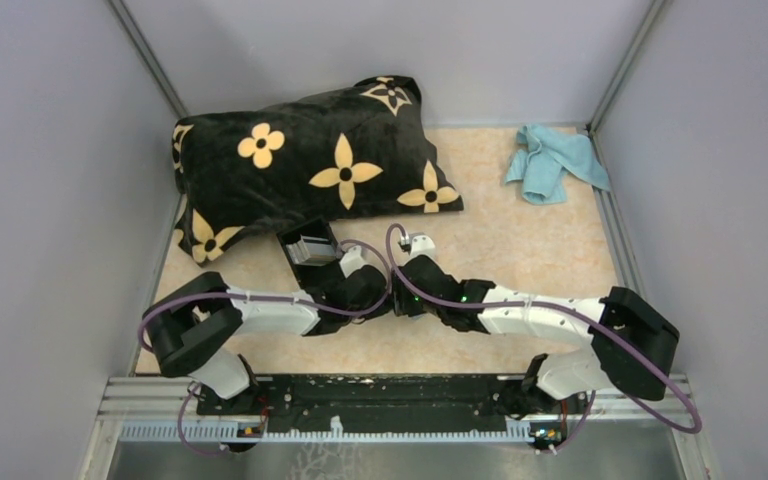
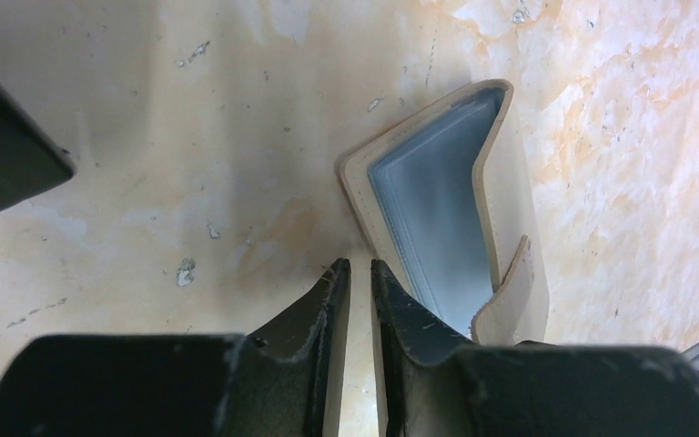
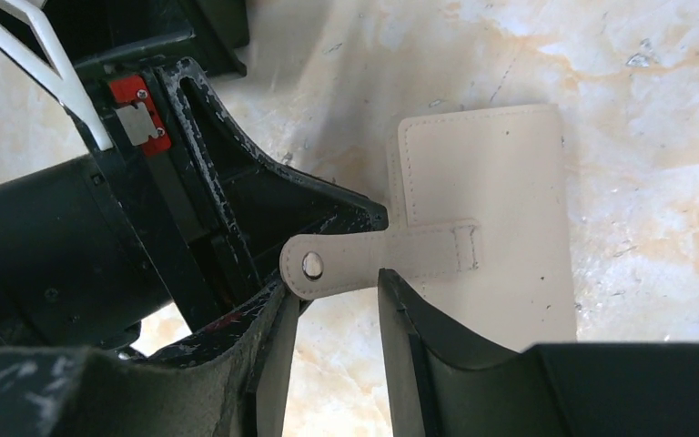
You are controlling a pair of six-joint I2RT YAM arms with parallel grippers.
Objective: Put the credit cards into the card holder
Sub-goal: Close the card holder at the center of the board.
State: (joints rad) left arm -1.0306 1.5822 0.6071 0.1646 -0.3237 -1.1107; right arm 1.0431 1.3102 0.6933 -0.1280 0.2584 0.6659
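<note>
The black card holder [image 1: 310,247] with grey ribbed slots stands on the table just in front of the pillow. A pale beige flat case [image 3: 487,214] with a snap strap [image 3: 373,259] lies between the two grippers; its grey-blue inside shows in the left wrist view [image 2: 432,205]. My left gripper [image 2: 360,264] is nearly closed, beside the case's left rim. My right gripper [image 3: 332,282] is open, its tips just under the strap and touching nothing. No loose grey card shows. In the top view both grippers [image 1: 385,290] hide the case.
A big black pillow with yellow flowers [image 1: 310,165] lies at the back left. A light blue cloth [image 1: 555,160] lies at the back right. Grey walls close in both sides. The two wrists nearly touch at the table's middle.
</note>
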